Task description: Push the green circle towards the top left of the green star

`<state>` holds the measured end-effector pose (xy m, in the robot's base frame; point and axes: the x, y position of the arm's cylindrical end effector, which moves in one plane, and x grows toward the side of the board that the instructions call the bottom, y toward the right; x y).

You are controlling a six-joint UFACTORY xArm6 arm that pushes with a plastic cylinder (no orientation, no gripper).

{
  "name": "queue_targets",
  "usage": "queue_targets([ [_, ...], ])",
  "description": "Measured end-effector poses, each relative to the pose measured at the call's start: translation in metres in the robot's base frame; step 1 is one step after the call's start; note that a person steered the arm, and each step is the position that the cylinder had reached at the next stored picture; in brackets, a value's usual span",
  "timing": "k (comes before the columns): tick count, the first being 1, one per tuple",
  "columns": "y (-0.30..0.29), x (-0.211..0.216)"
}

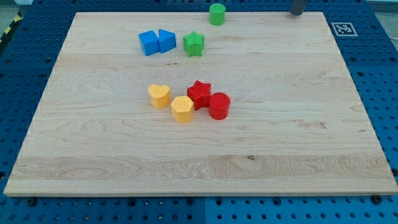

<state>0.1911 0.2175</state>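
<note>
Eight blocks lie on the tabletop [292, 149]: two green, two blue, two yellow and two red, minus none hidden, though one count needs care, since the reds and yellows huddle together. No brand or readable writing shows; the only marking is a black-and-white square tag [343, 28] just below and to the view's right of my tip [297, 12]. My tip, the end effector, is a plain dark rod end at the view's top edge; it has nothing to spread or pinch, and it touches no block.

Green circle [217, 14] sits well to the view's left of my tip, at about the same height. Green star [194, 43] lies further left and lower. Beside it, further left again, two blue blocks touch each other: a blue cube [166, 40] and a blue block [149, 43]. Far below and left of my tip cluster a yellow heart [160, 96], a yellow hexagon [182, 109], a red star [199, 94] and a red cylinder [219, 106].
</note>
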Motion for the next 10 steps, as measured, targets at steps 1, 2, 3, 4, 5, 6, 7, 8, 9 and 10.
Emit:
queue_targets([
  [1,-0.040,0.000],
  [2,-0.044,0.000],
  [3,-0.080,0.001],
  [4,-0.149,0.001],
  [5,-0.214,0.003],
  [6,-0.250,0.005],
  [7,-0.251,0.001],
  [8,-0.261,0.003],
  [9,-0.302,0.001],
  [10,-0.319,0.000],
])
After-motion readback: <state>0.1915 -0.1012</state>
